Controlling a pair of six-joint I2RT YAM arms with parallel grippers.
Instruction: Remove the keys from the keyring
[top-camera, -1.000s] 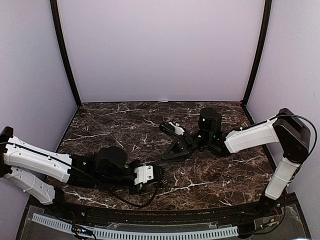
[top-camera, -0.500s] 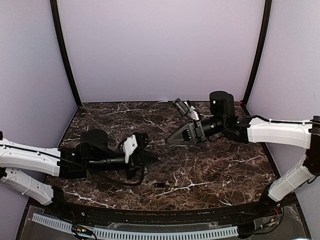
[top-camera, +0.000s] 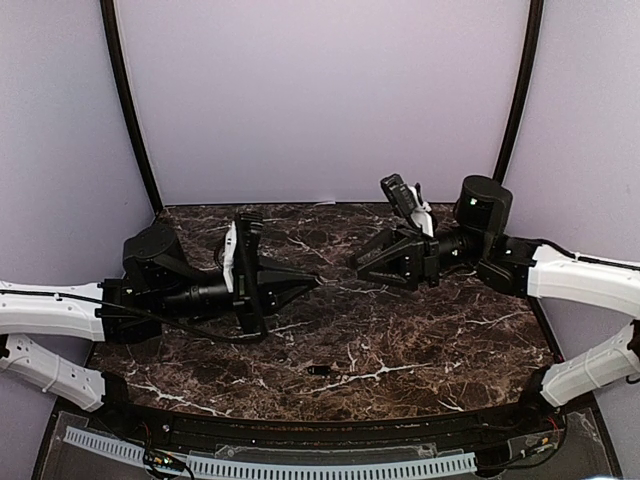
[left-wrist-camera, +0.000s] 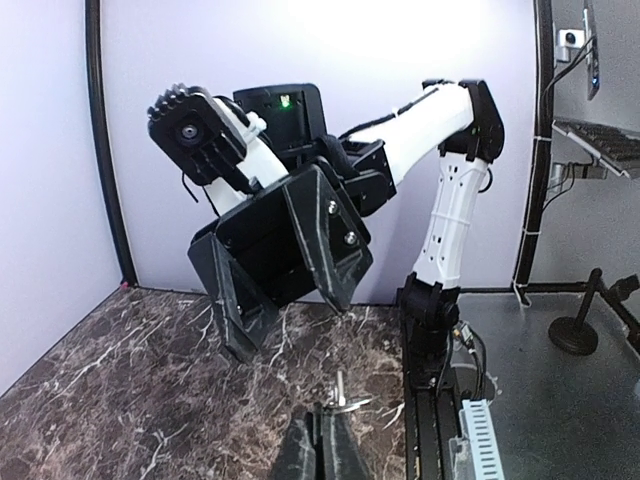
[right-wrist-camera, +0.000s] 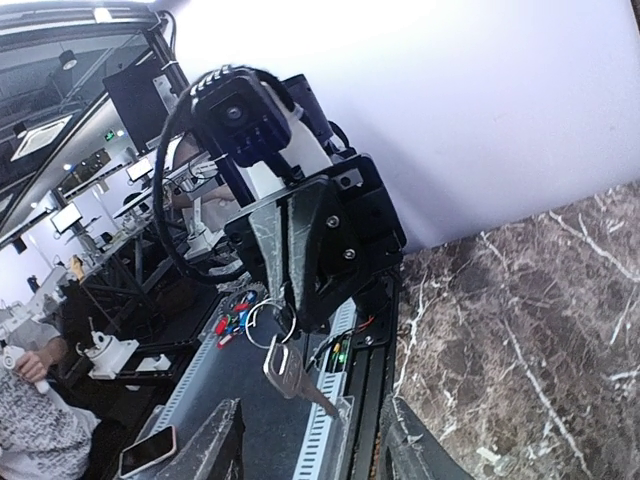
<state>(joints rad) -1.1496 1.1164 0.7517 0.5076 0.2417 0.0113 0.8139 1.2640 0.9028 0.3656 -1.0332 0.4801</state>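
My left gripper (top-camera: 312, 280) is held up above the dark marble table (top-camera: 450, 340), pointing right. It is shut on a thin silver keyring (right-wrist-camera: 262, 322), and one silver key (right-wrist-camera: 287, 368) hangs from the ring. In the left wrist view the ring (left-wrist-camera: 345, 402) shows just past the closed left gripper (left-wrist-camera: 322, 412). My right gripper (top-camera: 358, 265) faces it from a short way off, open and holding nothing. Its own fingers (right-wrist-camera: 220, 445) frame the key from below. A small dark key (top-camera: 320, 370) lies loose on the table near the front.
A black rail and a white slotted cable duct (top-camera: 300, 468) run along the near edge. Pale walls with black corner posts (top-camera: 130, 110) close in the back and sides. The right arm's white links (left-wrist-camera: 455, 190) rise over its base at the table's near edge.
Both arms rose off the table and turned to face each other, the left swinging up and back. The right gripper opened wider. The loose key came into view where the left gripper had been.
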